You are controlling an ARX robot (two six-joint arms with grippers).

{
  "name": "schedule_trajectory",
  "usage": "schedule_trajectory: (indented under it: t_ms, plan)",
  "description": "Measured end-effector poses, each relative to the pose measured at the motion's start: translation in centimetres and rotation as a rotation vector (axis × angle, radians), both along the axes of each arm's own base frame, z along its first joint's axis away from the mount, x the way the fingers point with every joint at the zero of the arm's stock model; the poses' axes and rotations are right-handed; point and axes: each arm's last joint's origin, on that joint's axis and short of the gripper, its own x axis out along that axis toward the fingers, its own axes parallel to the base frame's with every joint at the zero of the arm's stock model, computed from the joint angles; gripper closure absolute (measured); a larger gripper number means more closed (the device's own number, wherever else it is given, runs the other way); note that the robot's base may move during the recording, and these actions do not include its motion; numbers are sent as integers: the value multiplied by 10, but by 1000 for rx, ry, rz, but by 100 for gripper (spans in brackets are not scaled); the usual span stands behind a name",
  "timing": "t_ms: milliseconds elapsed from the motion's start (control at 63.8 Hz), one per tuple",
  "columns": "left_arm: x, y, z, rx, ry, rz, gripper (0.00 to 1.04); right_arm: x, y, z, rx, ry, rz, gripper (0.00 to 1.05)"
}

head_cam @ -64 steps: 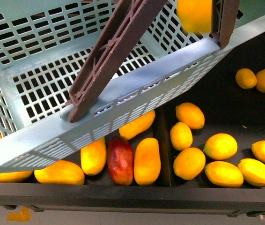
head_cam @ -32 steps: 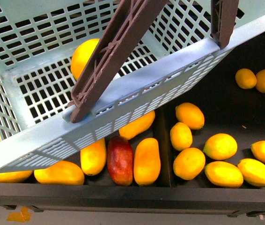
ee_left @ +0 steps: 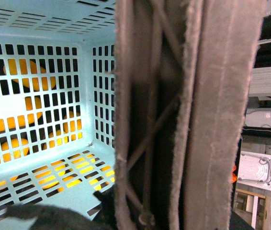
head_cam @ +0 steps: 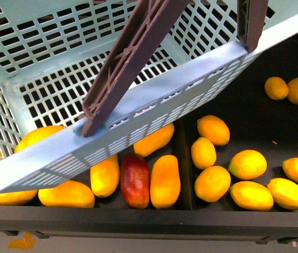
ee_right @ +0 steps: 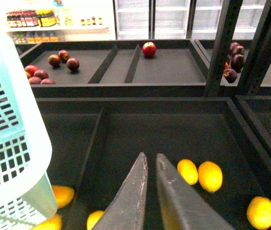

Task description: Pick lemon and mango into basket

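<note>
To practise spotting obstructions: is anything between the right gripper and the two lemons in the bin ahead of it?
Nothing visible. The right gripper hangs over the open bin, and the two lemons lie uncovered on its dark floor. The basket is off to one side, clear of that path.
</note>
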Motion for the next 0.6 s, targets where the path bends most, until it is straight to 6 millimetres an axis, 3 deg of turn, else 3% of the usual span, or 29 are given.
schedule_trajectory:
  t_ms: [298, 596]
  plan:
    - [0, 0, 0, -3, 2, -5, 91, -34, -4, -17, -4, -1, -13, 103]
    - [0, 0, 0, -3, 2, -5, 91, -52, -4, -24, -4, -2, -13, 103]
